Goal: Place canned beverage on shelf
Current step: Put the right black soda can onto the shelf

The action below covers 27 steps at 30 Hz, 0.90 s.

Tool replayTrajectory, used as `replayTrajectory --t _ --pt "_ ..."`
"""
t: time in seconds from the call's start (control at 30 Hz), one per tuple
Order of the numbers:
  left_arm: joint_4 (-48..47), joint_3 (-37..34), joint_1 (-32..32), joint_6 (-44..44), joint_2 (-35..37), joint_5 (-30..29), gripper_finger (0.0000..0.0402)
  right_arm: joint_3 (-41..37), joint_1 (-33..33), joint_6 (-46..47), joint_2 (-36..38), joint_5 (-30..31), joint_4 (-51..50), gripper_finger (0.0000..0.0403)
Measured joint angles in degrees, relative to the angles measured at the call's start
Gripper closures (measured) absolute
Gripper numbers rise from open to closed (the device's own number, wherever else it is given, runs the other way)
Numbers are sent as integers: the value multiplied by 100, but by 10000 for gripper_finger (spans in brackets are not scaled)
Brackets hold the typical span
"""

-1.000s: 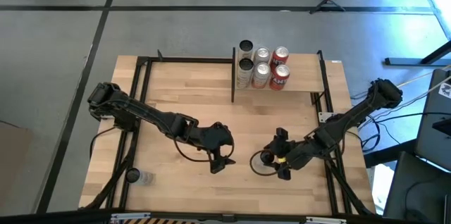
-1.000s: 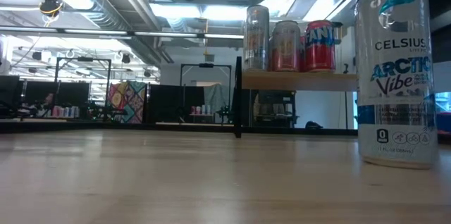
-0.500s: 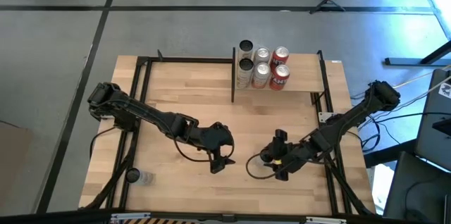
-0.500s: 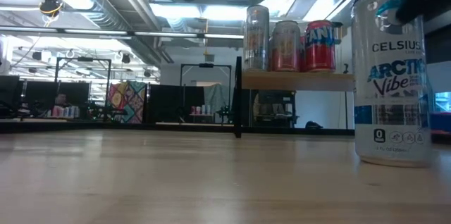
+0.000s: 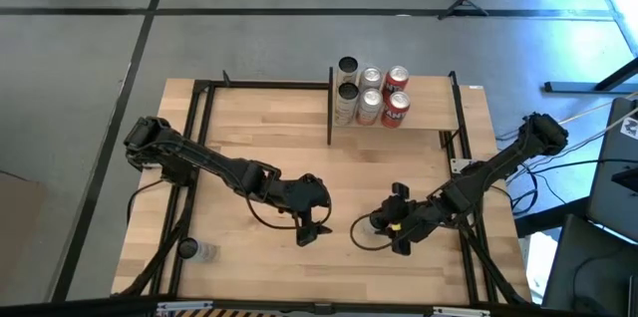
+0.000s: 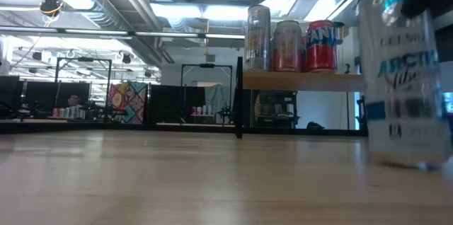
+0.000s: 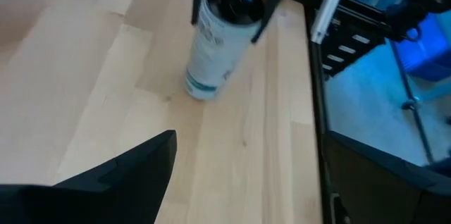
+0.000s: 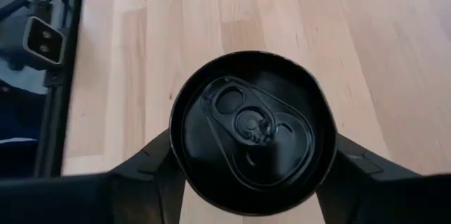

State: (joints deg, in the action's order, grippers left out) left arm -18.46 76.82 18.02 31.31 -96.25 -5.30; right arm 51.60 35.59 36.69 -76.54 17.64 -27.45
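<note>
A white-and-blue canned beverage [image 5: 380, 221] with a black top stands upright at the table's near right. It also shows in the low view [image 6: 403, 76] and the left wrist view [image 7: 215, 41]. My right gripper [image 5: 387, 221] is shut on it. My left gripper [image 5: 315, 227] is open and empty, well above the table to the can's left. The shelf [image 5: 429, 108], a small wood board on black posts, stands at the far edge with several cans [image 5: 371, 93] on its left part. My right gripper pinches the can's wall just below its top rim [image 8: 176, 157] between its two fingers [image 8: 144, 168], one on each side. The fingers come from above, slanting in from the table's right. The can is upright; whether its base is on the table I cannot tell.
Black frame rails [image 5: 199, 148] run along the table's left, right and far sides. Another black-topped can stands upright at the near left. The table's right edge [image 7: 313, 76] is well away from the can. Bare wood [image 5: 269, 128] lies between the can and the shelf.
The can, between my right gripper's fingers, has shifted a little toward the table's left and then back toward the right. It stays upright and now shows blurred in the low view.
</note>
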Motion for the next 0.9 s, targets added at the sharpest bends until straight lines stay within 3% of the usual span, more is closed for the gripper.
replayTrajectory --t 0.37,0.7,0.9 --pt "-78 -2 0 -45 257 186 51 99 0 202 1150 146 -878 187" --pt "-339 -2 -44 -184 565 118 51 1574 0 244 1316 796 -3591 187" --pt "-447 -2 -61 -210 756 37 51 2248 0 247 1479 1152 -4345 187"
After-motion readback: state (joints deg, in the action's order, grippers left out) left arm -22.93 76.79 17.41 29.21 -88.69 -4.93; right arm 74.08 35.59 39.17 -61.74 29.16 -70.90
